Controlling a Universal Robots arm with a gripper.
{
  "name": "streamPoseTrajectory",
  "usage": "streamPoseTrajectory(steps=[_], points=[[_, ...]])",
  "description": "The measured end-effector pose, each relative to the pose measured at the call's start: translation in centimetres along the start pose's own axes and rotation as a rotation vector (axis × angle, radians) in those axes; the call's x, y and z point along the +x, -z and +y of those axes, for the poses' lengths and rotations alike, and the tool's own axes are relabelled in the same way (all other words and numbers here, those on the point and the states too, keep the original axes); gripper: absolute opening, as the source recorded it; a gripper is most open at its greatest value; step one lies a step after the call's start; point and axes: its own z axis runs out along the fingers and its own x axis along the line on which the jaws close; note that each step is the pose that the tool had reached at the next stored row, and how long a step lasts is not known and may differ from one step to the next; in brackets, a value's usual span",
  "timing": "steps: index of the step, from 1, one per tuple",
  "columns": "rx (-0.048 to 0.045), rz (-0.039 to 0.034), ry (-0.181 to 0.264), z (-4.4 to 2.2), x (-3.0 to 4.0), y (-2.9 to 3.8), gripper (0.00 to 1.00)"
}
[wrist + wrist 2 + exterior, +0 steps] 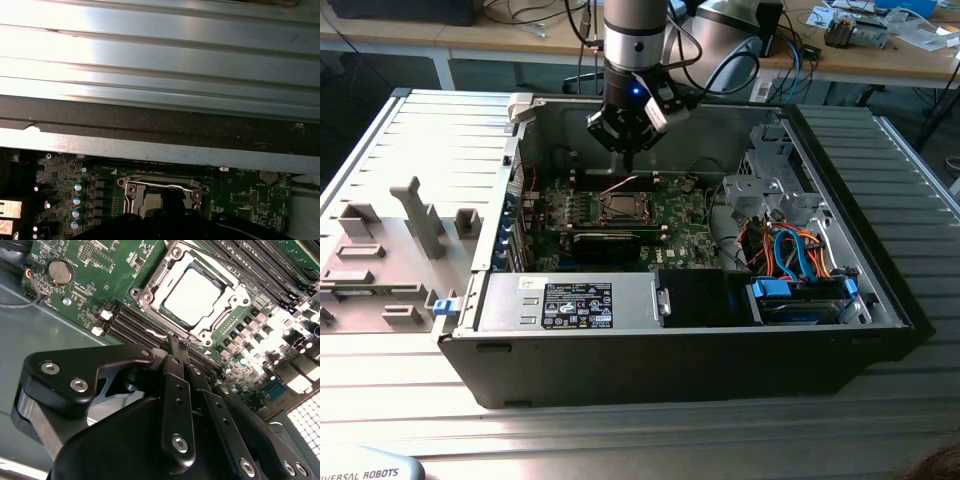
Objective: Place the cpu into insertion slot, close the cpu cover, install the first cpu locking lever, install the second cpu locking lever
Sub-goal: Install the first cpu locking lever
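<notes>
The cpu [192,295] lies silver side up in the insertion slot [620,208] in the middle of the green motherboard. The cpu cover [159,280] is down flat around it, and the chip shows through its window. My gripper [178,342] is shut, with its two black fingers pressed together and nothing seen between them. Its tips sit just beside the socket's edge, over the memory slots [140,325]. In the exterior view the gripper [627,158] hangs a little above the board at the socket's far side. A thin wire locking lever [160,185] runs along one socket edge.
The board sits deep in an open black computer case [880,300]. A metal case wall [160,145] stands close behind the socket. The power supply [570,305] and a drive bay with blue and orange cables [800,260] are nearer. A coin battery [61,272] sits on the board.
</notes>
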Motion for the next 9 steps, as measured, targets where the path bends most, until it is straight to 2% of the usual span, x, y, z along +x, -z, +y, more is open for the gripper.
streamPoseTrajectory(steps=[9], points=[[0.0000,0.0000,0.000,0.05,0.50,-0.10,0.11]])
